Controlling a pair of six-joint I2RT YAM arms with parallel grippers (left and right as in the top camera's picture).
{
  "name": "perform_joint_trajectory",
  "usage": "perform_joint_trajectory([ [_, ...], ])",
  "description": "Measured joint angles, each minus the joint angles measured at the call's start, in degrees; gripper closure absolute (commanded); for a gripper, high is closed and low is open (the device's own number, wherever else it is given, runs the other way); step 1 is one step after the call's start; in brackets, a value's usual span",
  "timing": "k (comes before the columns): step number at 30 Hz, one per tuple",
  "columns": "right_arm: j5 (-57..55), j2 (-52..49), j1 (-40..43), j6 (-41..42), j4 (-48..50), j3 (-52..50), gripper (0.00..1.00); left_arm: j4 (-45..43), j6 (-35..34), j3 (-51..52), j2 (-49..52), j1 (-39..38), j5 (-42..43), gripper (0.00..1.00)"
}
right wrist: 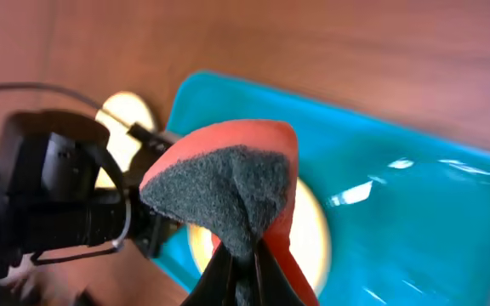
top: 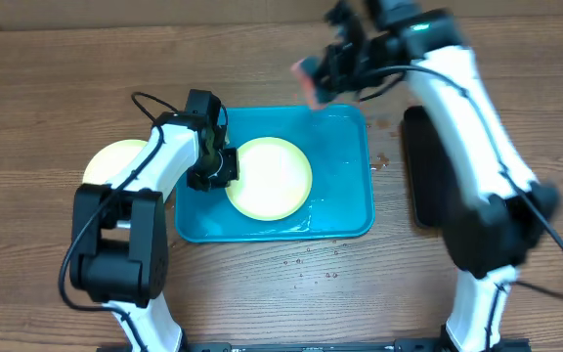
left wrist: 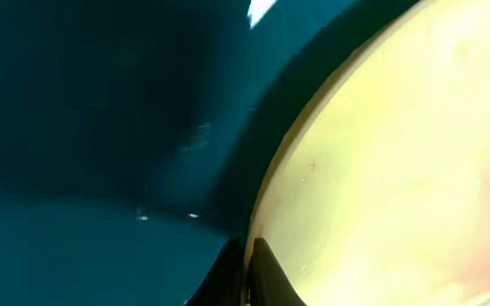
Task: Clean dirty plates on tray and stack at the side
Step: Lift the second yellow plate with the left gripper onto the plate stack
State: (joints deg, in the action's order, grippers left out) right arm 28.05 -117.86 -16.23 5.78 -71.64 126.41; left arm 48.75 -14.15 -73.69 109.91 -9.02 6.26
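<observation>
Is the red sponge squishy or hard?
Probably squishy: the sponge bends where the right jaws pinch it. Likely light, since that small pinch holds it up. Its dark fuzzy face looks rough, so probably not slippery.

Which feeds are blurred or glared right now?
Overhead: right tool and its sponge motion-blurred. Left wrist: too close, plate rim soft, tray dark. Right wrist: sponge sharp, tray behind it soft with glare streaks.

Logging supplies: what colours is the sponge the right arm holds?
The sponge is orange-red with a dark grey pad; right wrist view.
</observation>
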Motion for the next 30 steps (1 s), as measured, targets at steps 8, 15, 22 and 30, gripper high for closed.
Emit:
perform_joint_trajectory([
  [8, -9.4, 6.6, 5.6, 0.5, -5.4, 0.8, 0.96, -0.3, 1.0, -1.7, -14.0, -3.2, -17.4, 0.96],
  [15, -11.1, 6.2, 9.7, 2.1, -6.0, 0.8, 0.96, -0.7, 1.1, -2.1, -18.9, -16.0, -38.6, 0.96],
  [22, -11.4, 6.2, 9.9, 2.6, -6.2, 0.8, 0.96, -1.1, 0.8, -2.1, -18.8, -29.0, -60.7, 0.96],
  [30, -11.5, 6.2, 9.9, 2.8, -6.4, 0.8, 0.96, -2.6, 0.6, -2.1, -18.8, -35.8, -80.3, 0.96],
])
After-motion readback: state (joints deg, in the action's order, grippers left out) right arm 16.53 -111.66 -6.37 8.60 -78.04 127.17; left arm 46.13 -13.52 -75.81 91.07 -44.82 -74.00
